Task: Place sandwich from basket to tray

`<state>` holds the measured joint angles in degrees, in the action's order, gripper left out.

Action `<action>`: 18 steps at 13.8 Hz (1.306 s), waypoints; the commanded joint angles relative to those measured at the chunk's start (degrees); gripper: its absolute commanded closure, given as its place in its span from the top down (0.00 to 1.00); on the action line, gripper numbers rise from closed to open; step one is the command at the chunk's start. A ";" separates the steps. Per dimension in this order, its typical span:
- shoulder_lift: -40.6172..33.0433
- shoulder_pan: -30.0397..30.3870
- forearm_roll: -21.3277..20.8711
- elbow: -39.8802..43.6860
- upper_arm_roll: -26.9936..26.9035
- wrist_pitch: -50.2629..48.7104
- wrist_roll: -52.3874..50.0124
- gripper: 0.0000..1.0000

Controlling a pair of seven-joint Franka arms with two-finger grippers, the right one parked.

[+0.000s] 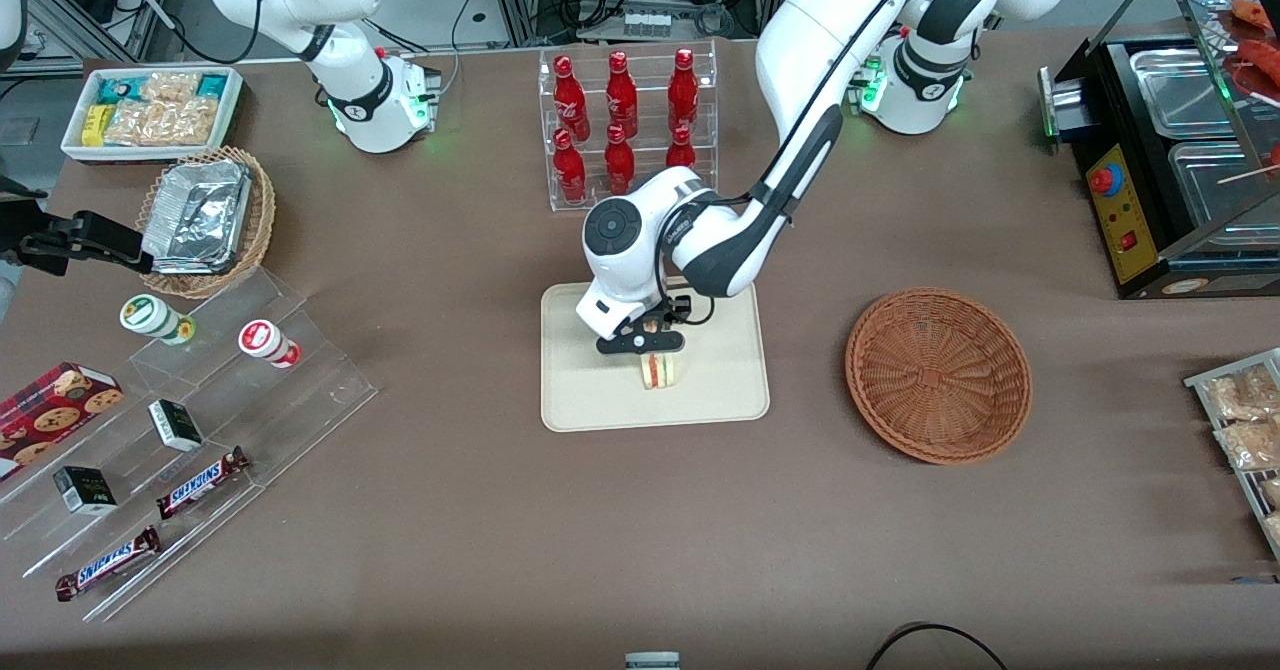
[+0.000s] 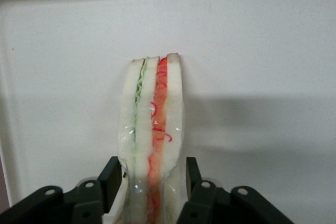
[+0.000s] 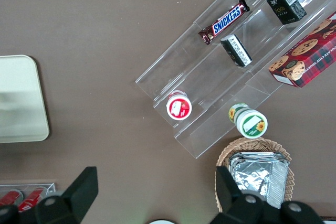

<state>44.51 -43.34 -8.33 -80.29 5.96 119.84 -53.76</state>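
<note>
Sandwich [image 1: 660,370] released edge-up on the tray [image 1: 720,390], basket [image 1: 938,374] empty

The left gripper [image 1: 652,342] sits low above the middle of the tray with its fingers [image 2: 110,178] opening around the wrapped wedge, one pad beside each bread face. The wrist view shows the sandwich lying straight between the fingers, its long axis running directly away from the gripper and the red and green filling edge facing up at the camera. Its lower edge looks to be on the tray floor; judging by that, moving the gripper away should follow, and the narrow wedge may tip onto a face
</note>
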 commanded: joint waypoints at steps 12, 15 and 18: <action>-28.22 13.88 2.35 -5.38 -1.04 -21.23 1.28 1.00; -35.26 20.73 4.72 -9.53 -1.04 -24.99 12.94 1.00; -38.52 27.24 4.90 -9.54 -1.04 -29.30 22.88 1.00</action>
<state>9.29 -19.72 -4.38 -87.45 4.29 92.13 -36.22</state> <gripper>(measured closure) 0.000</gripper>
